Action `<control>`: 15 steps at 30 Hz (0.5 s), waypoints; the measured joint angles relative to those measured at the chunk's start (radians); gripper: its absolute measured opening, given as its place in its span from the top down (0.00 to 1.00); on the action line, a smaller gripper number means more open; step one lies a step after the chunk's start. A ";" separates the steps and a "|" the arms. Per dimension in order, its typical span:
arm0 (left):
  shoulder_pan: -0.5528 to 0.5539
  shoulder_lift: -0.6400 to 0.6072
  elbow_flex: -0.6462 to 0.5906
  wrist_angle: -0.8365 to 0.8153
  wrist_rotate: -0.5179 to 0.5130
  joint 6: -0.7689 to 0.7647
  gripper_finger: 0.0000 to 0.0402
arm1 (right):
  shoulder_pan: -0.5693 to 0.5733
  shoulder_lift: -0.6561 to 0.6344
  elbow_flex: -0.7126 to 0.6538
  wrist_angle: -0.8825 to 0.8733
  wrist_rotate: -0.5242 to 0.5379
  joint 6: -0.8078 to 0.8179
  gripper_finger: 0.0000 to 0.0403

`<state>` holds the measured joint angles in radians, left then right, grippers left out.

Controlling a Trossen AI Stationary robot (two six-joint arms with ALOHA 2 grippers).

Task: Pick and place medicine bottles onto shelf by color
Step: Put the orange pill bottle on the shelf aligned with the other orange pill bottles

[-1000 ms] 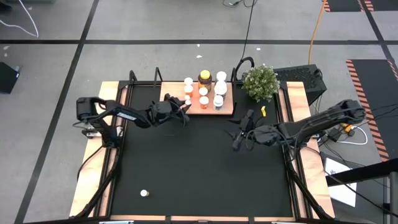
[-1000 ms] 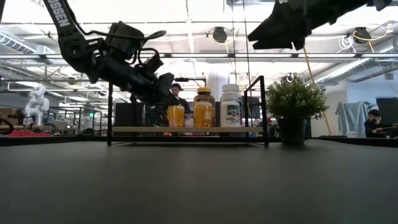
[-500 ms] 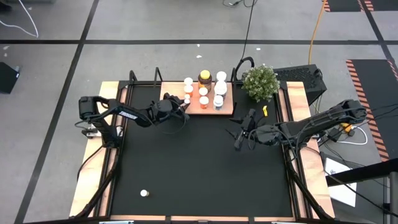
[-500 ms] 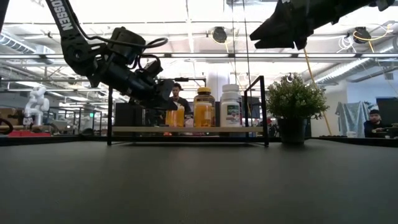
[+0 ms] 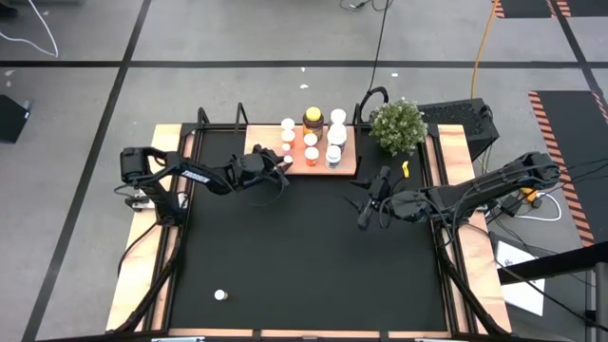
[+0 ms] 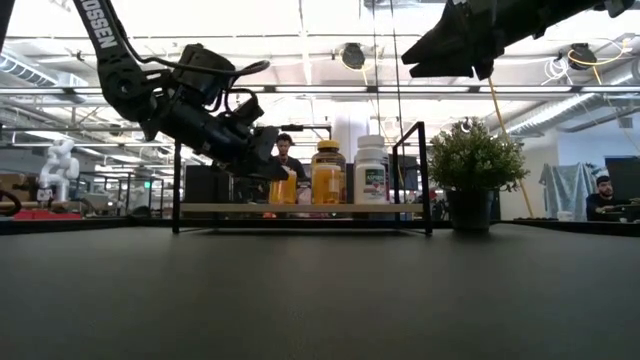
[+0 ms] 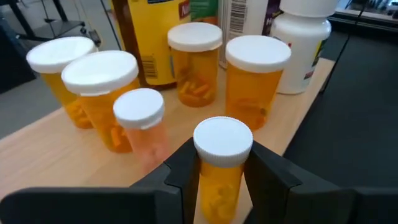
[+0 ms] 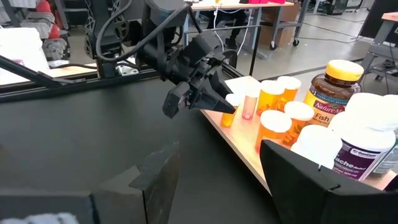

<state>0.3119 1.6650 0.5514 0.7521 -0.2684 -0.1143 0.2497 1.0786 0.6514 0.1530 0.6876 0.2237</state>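
Crowded shelf (image 5: 350, 167) at the bench's (image 5: 304, 256) far edge. Left gripper (image 7: 219, 171) pinching an orange bottle (image 7: 219, 163) over the shelf's near edge, just beside a pale capped bottle (image 7: 144, 124); could topple neighbours or drop off the edge if released tilted. Right gripper (image 5: 364, 211) spread, empty, mid-bench. Stray white bottle (image 5: 220, 295) well apart, near the front.

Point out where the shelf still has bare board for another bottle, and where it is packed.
The shelf is bare along its left end, between the corner post and the left claw, shut on an orange bottle at the front edge. The middle and right are crowded with bottles around the yellow-lidded jar.
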 joint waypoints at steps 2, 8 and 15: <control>0.001 -0.001 0.000 -0.011 0.000 0.000 0.71 | 0.000 0.000 0.000 0.000 0.000 0.000 0.46; 0.001 -0.001 0.000 -0.026 -0.009 0.000 0.61 | 0.000 0.000 0.000 0.000 0.000 0.000 0.46; 0.002 -0.001 0.000 -0.026 -0.012 0.004 0.48 | 0.000 0.000 0.000 0.000 0.000 0.016 0.46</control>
<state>0.3138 1.6642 0.5514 0.7265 -0.2802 -0.1098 0.2497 1.0786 0.6514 0.1532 0.6880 0.2394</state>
